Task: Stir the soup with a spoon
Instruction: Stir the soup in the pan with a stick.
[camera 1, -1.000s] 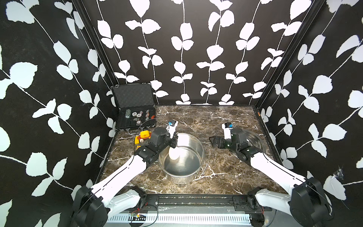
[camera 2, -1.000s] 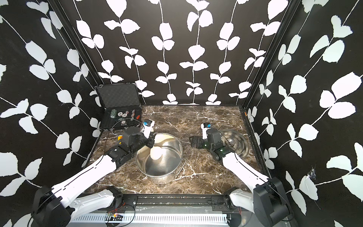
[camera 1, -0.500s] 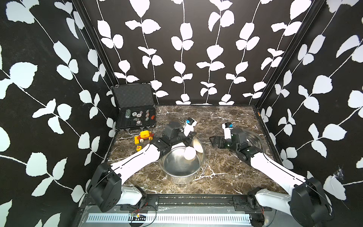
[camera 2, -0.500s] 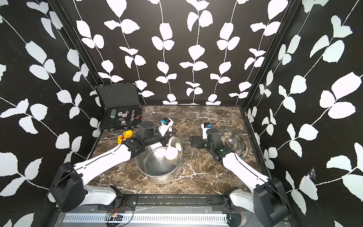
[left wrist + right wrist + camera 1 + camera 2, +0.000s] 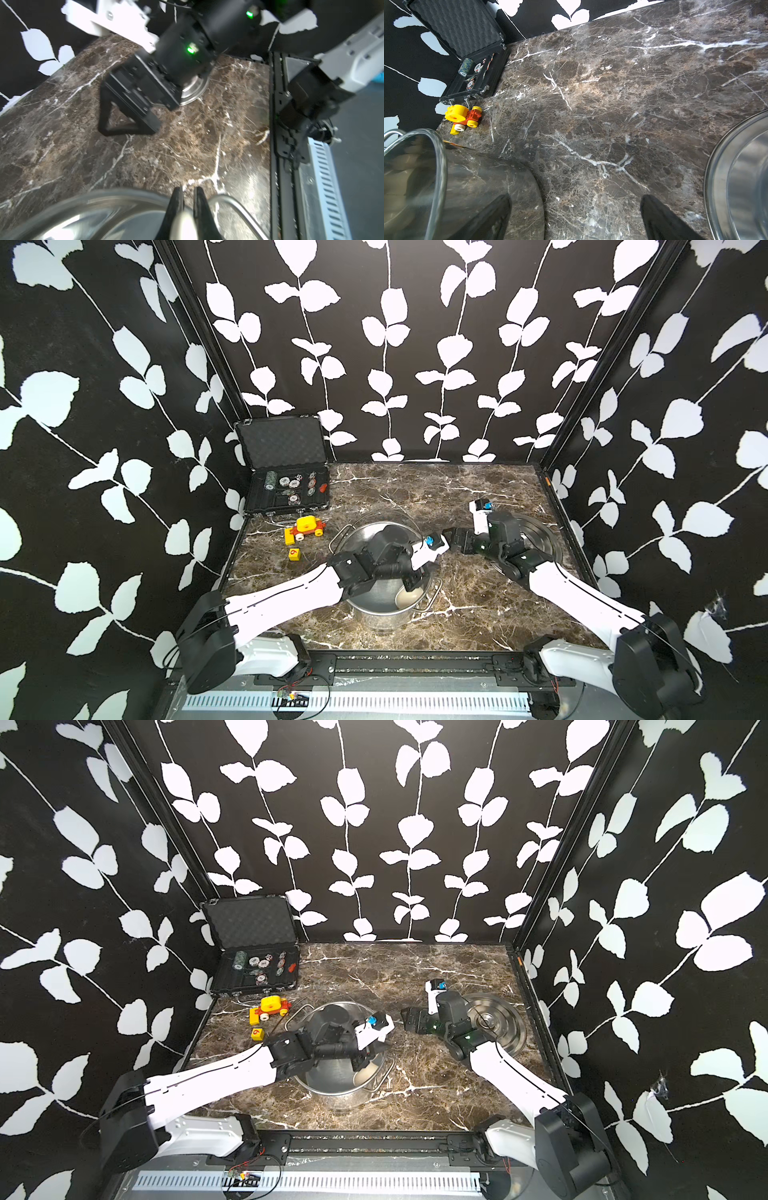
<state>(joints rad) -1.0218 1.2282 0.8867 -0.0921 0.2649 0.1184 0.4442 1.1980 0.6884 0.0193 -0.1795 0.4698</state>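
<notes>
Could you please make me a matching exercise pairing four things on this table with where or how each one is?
Things: 1 spoon; 2 pot lid; 3 yellow cube; 4 right claw.
States: A open, empty; B bowl down in the steel pot; C near the toy car; D shiny steel, lying flat.
Pairs: 1-B; 2-D; 3-C; 4-A.

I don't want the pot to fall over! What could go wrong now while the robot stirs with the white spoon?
1. The spoon sits right against the pot's near wall. The left gripper, shut on it, might shove the pot, which nothing holds.
2. The open right gripper hangs close to the left arm's wrist, so the two arms might bump.
</notes>
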